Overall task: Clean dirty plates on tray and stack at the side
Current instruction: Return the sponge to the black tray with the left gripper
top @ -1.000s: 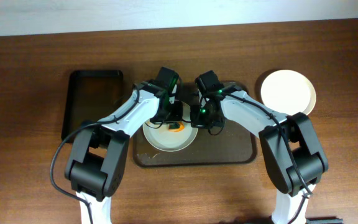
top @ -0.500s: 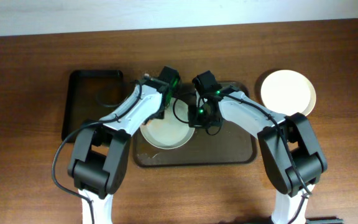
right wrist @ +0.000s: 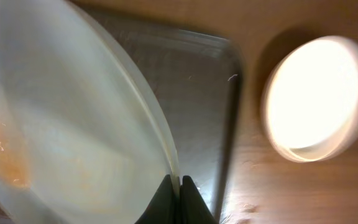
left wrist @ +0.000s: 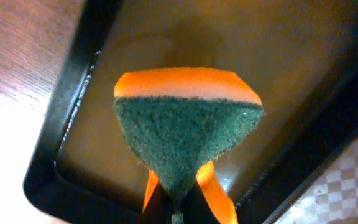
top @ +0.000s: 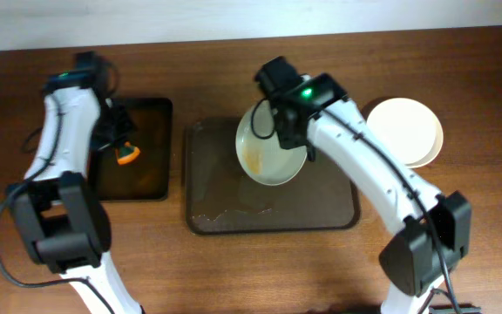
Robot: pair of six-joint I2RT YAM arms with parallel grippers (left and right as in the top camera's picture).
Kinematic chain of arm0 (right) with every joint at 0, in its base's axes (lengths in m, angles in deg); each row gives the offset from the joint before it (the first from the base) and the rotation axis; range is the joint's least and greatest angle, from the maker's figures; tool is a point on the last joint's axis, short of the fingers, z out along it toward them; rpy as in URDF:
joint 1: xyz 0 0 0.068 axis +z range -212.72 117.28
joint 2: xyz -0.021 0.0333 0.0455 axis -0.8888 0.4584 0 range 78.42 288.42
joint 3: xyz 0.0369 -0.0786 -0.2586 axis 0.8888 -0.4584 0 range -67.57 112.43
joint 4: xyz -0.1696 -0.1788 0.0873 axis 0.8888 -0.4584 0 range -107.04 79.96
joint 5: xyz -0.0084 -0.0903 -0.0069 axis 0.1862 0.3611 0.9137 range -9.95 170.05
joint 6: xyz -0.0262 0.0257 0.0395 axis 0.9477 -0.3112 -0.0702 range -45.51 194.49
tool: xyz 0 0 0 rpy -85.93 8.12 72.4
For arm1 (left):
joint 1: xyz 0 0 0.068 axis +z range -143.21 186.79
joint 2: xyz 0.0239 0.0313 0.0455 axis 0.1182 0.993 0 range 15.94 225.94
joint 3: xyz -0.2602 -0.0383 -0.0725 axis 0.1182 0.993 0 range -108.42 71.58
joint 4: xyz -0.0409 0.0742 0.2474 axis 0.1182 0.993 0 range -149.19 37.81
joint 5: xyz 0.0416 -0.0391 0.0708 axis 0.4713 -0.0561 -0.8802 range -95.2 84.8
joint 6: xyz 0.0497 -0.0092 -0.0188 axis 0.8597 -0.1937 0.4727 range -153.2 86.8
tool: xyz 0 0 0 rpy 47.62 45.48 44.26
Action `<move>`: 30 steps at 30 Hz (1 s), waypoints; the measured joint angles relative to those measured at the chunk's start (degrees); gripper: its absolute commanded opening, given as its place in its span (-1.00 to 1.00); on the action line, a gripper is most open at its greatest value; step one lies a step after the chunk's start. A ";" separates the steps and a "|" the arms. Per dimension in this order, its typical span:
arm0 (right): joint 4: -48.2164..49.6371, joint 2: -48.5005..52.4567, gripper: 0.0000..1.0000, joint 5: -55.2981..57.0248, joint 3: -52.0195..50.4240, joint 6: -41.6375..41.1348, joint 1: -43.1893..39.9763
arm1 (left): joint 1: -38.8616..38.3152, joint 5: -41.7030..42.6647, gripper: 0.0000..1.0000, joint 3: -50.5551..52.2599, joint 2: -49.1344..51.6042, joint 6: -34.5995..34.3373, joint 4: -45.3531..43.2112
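Now plate (right wrist: 73, 124) between right fingers (right wrist: 165, 200), sponge (left wrist: 185, 134) between left fingers (left wrist: 159, 211)

I read no words, numbers or brands anywhere; none on the sponge (left wrist: 188, 134) or the plate (right wrist: 73, 106) gripped between my jaws.

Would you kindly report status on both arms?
Left pincer shut on sponge over black tray. Right pincer shut on stained plate, tilted over brown tray. No obstruction toward clean plate.

Rough green sponge (left wrist: 185, 134), glossy plate (right wrist: 61, 124)
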 measured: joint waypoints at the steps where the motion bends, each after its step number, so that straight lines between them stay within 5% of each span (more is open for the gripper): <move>1: -0.20 -0.28 -0.92 5.53 0.50 0.07 3.34 | 2.25 2.62 -1.00 1.29 0.00 1.25 -1.27; 10: -1.20 -0.31 -0.92 47.65 0.57 0.33 28.13 | 2.80 9.22 -1.00 6.29 0.00 3.56 -5.77; 14: -1.25 -0.31 -0.92 48.19 0.57 -1.46 28.50 | 2.80 9.38 -1.00 6.29 0.00 3.56 -5.90; 17: -1.40 -0.31 -0.92 38.49 0.57 -8.68 25.09 | 2.80 9.40 -1.00 6.97 0.00 3.98 -7.39; 18: -1.40 -0.31 -0.92 35.36 0.57 -10.23 23.56 | 2.80 9.42 -0.93 7.74 0.00 4.20 -8.41; 19: -1.46 -0.31 -0.92 30.12 0.57 -12.33 20.65 | 2.80 9.40 -0.47 9.31 0.00 4.39 -10.03; 21: -2.19 -0.31 -0.92 25.35 0.57 -13.73 16.98 | 2.80 9.40 0.86 11.87 0.00 4.81 -12.13; 25: -2.97 -0.31 -0.92 19.87 0.57 -15.02 13.25 | 2.80 10.82 1.00 13.75 0.00 4.85 -13.57; 28: -3.15 -0.31 -0.92 17.62 0.57 -15.17 13.22 | 2.80 15.89 0.75 13.73 0.00 5.16 -13.90; 30: -3.76 -0.33 -0.92 17.64 0.57 -15.19 13.22 | 2.80 18.25 0.76 13.51 -0.52 7.72 -12.26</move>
